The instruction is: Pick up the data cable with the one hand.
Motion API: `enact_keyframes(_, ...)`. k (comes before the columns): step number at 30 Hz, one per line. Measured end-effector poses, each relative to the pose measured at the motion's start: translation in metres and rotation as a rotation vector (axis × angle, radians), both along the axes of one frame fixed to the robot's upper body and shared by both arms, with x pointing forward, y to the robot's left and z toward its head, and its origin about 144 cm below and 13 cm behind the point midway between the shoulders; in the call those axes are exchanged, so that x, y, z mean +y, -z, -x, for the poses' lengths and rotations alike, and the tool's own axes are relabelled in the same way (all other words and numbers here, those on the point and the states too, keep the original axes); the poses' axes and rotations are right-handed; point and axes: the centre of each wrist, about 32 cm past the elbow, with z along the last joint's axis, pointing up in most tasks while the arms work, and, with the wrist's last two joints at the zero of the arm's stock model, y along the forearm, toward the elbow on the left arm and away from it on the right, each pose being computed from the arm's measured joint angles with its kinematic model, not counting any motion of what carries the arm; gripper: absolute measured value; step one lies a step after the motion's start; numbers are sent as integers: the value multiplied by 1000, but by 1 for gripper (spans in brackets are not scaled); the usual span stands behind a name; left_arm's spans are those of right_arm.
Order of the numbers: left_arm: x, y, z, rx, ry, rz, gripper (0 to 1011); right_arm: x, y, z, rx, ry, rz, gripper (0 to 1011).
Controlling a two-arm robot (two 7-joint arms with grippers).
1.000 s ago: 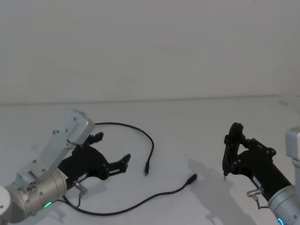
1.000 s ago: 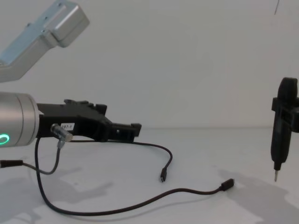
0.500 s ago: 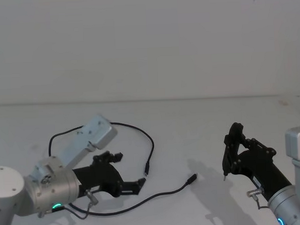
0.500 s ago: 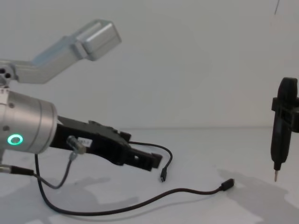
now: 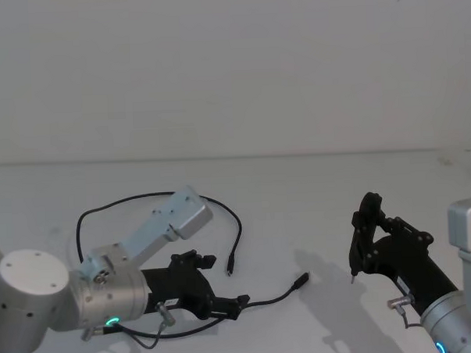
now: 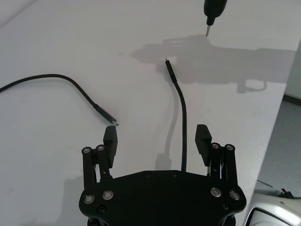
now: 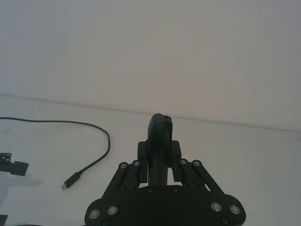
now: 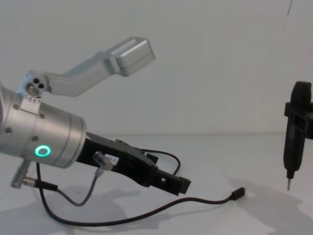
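Swinging down toward the lower centre of the head view since the earlier frame, my left gripper (image 6: 156, 134) now sits low over the white table (image 5: 314, 196), jaws apart and astride one strand of the data cable (image 5: 239, 227). The cable lies looped across the lower left, flat and ungripped, so I judge closing and lifting remain. My right gripper (image 7: 160, 153), lower right, is clamped on its pen-shaped screwdriver (image 8: 292, 147).
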Motion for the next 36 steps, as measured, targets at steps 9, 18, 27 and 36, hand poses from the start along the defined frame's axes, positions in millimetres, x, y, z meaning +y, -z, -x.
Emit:
enact_keyframes(9, -16, 3, -8, 21, 10, -34, 1001, 0, 0, 0, 0, 0, 0, 279)
enact_keyframes(18, -30, 6, -13, 40, 17, -63, 1001, 0, 0, 0, 0, 0, 0, 279)
enact_keyframes(27, -37, 7, -15, 49, 20, -79, 907, 0, 0, 0, 0, 0, 0, 279)
enact_keyframes(36, -41, 7, -16, 53, 22, -86, 664, 0, 0, 0, 0, 0, 0, 279)
